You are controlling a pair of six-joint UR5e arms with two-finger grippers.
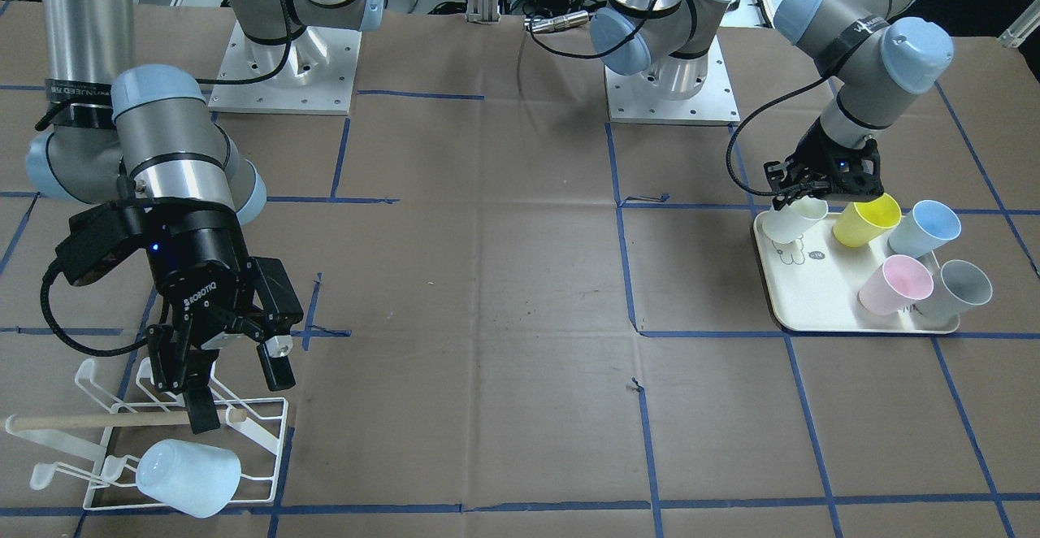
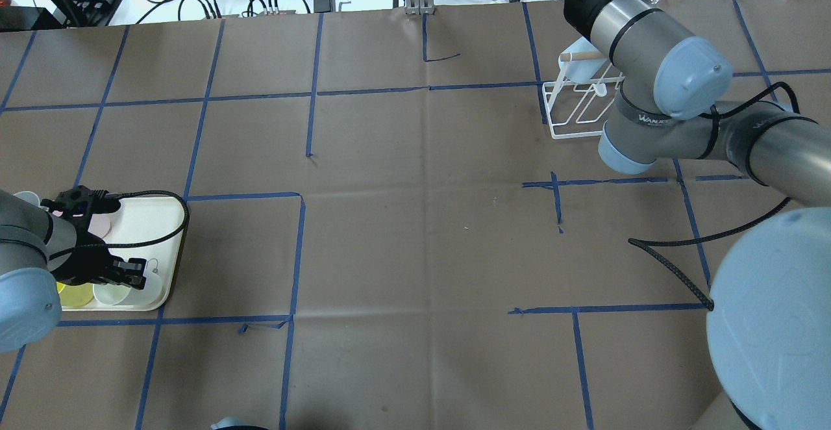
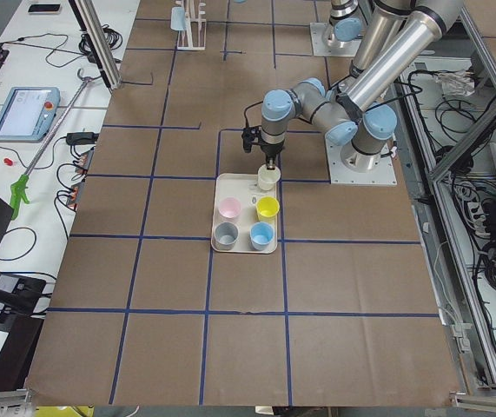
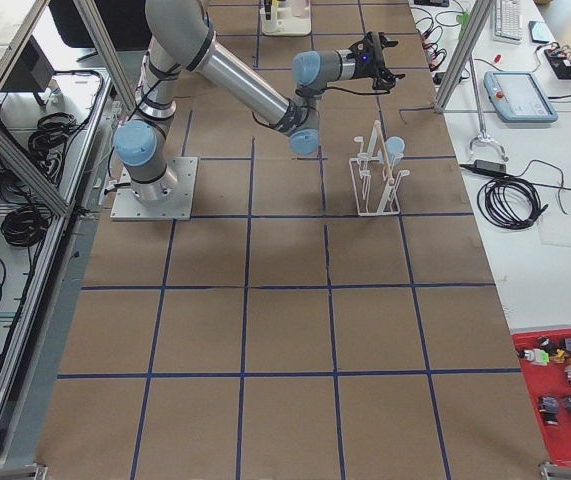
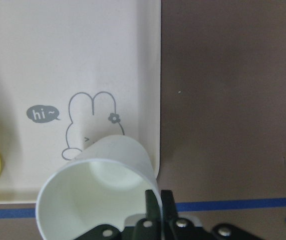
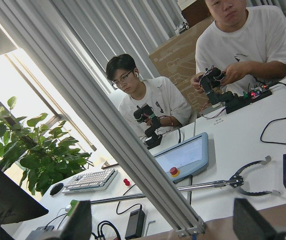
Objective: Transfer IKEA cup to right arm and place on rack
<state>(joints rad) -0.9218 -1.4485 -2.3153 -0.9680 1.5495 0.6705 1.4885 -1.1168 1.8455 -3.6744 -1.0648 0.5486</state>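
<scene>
Table is brown paper with a blue tape grid on it, and the two arms are working well apart at opposite ends. Right arm hangs over the rack, while the left arm bends down over the cream tray with the bunny drawing. The rack is the white wire kind with a wooden handle, and a pale blue cup already hangs on it, tipped sideways at the end away from the robot's base. Next cup in line is the white cup, at the tray corner closest to the robot's base and the table middle, tilted with its mouth up toward the left gripper. That gripper is clamped on the rim, one finger inside and one outside; can't tell if the cup's bottom touches the tray. Yellow cup, blue cup, pink cup and grey cup lie beside it on the tray. Right gripper is spread wide and holding nothing, well above the handle, with the pale blue cup below it and not touching.
</scene>
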